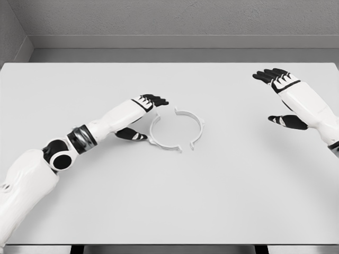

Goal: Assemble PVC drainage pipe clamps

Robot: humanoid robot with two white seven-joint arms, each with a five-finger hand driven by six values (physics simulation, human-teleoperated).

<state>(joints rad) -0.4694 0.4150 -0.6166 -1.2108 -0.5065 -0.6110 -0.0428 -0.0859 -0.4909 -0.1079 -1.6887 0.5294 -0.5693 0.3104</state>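
White plastic, thin and hoop-shaped: that is what you are dealing with in the two clamp halves lying flat on the worktop [222, 201] at the frame's centre. The left clamp half [157, 138] and the right clamp half [194, 126] face each other as two arcs, with small gaps showing between their ends at the top and at the bottom, so they look close but not joined. Judge them as very light, fairly stiff but springy if squeezed across the arc, and smooth enough to skate over the worktop under a sideways push. Your best hold is probably a pinch on the wall of an arc near its middle, or on the little tabs at the ends; pressing down from above would only pin them. Your left robot hand [144, 117] sits just left of the left half, fingers extended near its upper end and thumb spread below by its lower edge; it grips nothing, and whether a fingertip touches the plastic is too close to tell. Your right robot hand [280, 98] hangs well apart at the upper right of the frame, fingers spread and empty.
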